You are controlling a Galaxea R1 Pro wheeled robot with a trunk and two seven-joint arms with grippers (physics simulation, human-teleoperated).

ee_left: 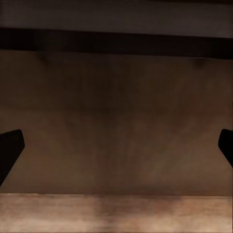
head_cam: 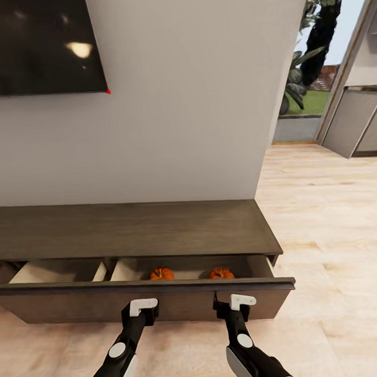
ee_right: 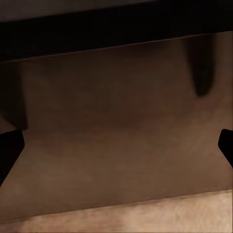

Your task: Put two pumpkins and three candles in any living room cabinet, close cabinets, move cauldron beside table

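Orange pumpkins (head_cam: 161, 273) (head_cam: 221, 274) sit in the cabinet's (head_cam: 130, 229) open drawer.
We see both grippers, left (head_cam: 140, 313) and right (head_cam: 233, 308), spread wide against the drawer front's lower edge.

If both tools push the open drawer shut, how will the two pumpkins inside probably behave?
The pumpkins are round and lie loose on the smooth drawer floor, so they may roll or slide a little. They lie apart, so a knock seems unlikely. The left tool and right tool are spread across the wide front, so it should probably slide in straight.
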